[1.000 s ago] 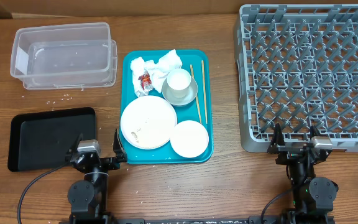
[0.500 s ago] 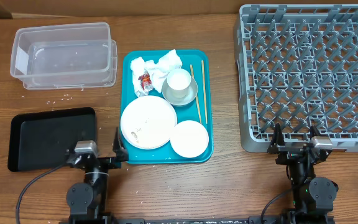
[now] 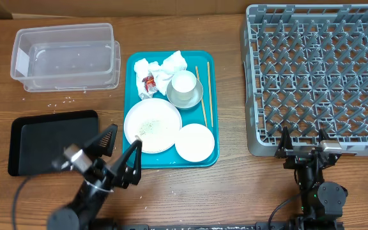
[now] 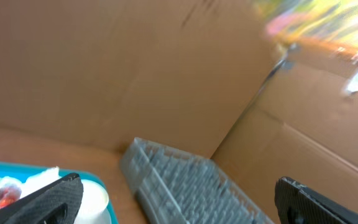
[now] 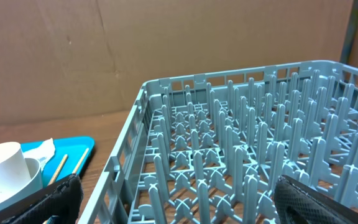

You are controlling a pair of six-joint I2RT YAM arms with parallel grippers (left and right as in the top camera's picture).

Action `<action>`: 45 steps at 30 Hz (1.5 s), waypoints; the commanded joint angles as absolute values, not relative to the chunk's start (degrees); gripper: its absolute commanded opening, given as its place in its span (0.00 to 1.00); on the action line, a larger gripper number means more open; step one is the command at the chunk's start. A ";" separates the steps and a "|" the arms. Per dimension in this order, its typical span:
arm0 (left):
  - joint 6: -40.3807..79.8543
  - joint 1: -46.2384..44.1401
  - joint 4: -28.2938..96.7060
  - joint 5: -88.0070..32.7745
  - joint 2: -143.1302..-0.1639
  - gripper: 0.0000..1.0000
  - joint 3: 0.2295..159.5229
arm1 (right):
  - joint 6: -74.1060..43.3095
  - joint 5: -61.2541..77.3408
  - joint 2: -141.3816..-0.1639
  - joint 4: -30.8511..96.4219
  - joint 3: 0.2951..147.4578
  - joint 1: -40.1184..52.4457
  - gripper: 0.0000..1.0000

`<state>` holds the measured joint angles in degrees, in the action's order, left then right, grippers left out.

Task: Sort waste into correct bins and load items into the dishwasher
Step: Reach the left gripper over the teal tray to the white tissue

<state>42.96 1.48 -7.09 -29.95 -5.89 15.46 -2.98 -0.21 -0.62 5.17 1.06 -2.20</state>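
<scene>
The left gripper [image 3: 126,135] has swung up off its rest and forward toward the teal tray [image 3: 130,89] since half a second ago, when it sat low at the table's near edge. Its arm is now tilted and blurred with motion. Its jaws are spread wide apart and hold nothing. One fingertip hangs over the bare wood just beside the black tray [image 3: 46,142], and the other reaches the near-left rim of the large plate [image 3: 153,124]. The left wrist view is smeared (a sign the arm is mid-swing) and catches only a corner of the tray and the grey dish rack [image 4: 185,183].

The plate lies on the teal tray with rice grains [image 3: 147,128] scattered on it. Beside it are the small plate [image 3: 194,142] and the cup [image 3: 184,84] sitting in a bowl [image 3: 198,99]. The chopsticks [image 3: 204,96] lie along the tray's right side, with the crumpled napkins [image 3: 169,66] and the red-and-white wrapper [image 3: 148,82] at its far end. The clear tub [image 3: 66,57] is well apart at far left.

The right gripper [image 3: 303,137] has not stirred. It sits parked against the rack's near wall, jaws apart and holding nothing.

I judge that the sorting is only beginning. Nothing has reached either bin or the rack, and the large plate looks like the first target.
</scene>
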 commanded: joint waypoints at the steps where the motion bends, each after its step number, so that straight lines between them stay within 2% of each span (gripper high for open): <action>1: 25.23 1.23 5.96 -34.52 -20.05 1.00 34.48 | -2.96 -0.30 -0.16 4.80 0.47 -1.93 1.00; 9: 5.13 0.97 59.48 -36.32 -64.69 1.00 89.86 | -2.96 -0.32 -0.16 4.80 0.47 -1.93 1.00; 12: 5.34 0.99 71.20 -37.76 -77.87 1.00 107.79 | -2.96 -0.30 -0.16 4.80 0.47 -1.93 1.00; 17: 7.33 0.25 71.83 -44.86 -90.37 1.00 120.42 | -2.96 -0.30 -0.16 4.80 0.47 -1.93 1.00; 22: 13.39 -5.80 78.00 -19.11 -98.56 1.00 123.39 | -2.96 -0.30 -0.16 4.82 0.47 -1.93 1.00; 27: 13.19 -11.79 81.28 -1.06 -107.61 1.00 123.39 | -2.98 -0.30 -0.16 4.80 0.47 -1.93 1.00; 31: 10.24 -13.65 78.81 4.58 -113.67 1.00 123.39 | -2.96 -0.32 -0.16 4.80 0.47 -1.93 1.00; 37: 5.21 -13.96 75.64 4.91 -120.79 1.00 123.37 | -2.96 -0.30 -0.16 4.80 0.47 -1.93 1.00; 39: 4.19 -13.69 74.67 4.91 -123.11 0.95 123.37 | -2.96 -0.32 -0.16 4.82 0.47 -1.93 1.00; 41: 4.19 -13.41 73.71 4.91 -125.21 0.80 123.37 | -2.98 -0.32 -0.16 4.80 0.47 -1.93 1.00; 42: 4.21 -13.37 73.30 4.89 -126.39 0.76 123.37 | -2.96 -0.32 -0.16 4.80 0.47 -1.93 1.00; 45: 4.21 -13.43 72.79 4.82 -129.56 0.75 123.37 | -2.96 -0.32 -0.16 4.80 0.47 -1.93 1.00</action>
<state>5.61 -13.76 73.06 3.75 -126.23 122.37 -3.01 -0.23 -0.62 5.15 1.06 -2.20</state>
